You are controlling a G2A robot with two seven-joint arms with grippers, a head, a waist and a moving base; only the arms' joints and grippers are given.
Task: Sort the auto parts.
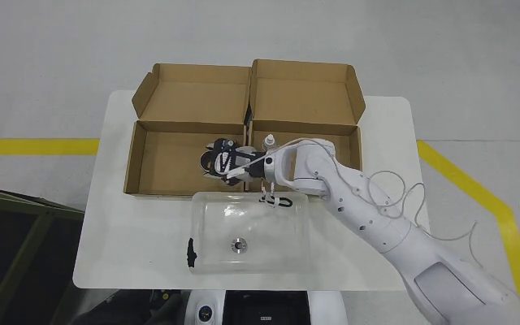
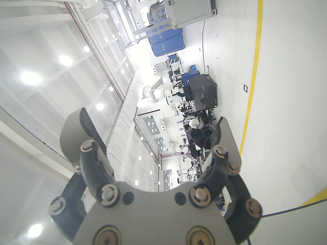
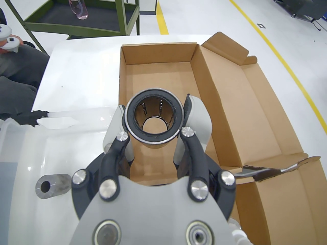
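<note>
We see the right gripper clamped on a black-rimmed bearing. Its open bore faces the wrist camera, and it is held over the left cardboard box, near that box's right end. The right cardboard box stands just beside it on the white table. In front of both boxes sits a clear tub with a short metal sleeve inside. Our left gripper is spread wide with nothing between its fingers, aimed out at the room.
</note>
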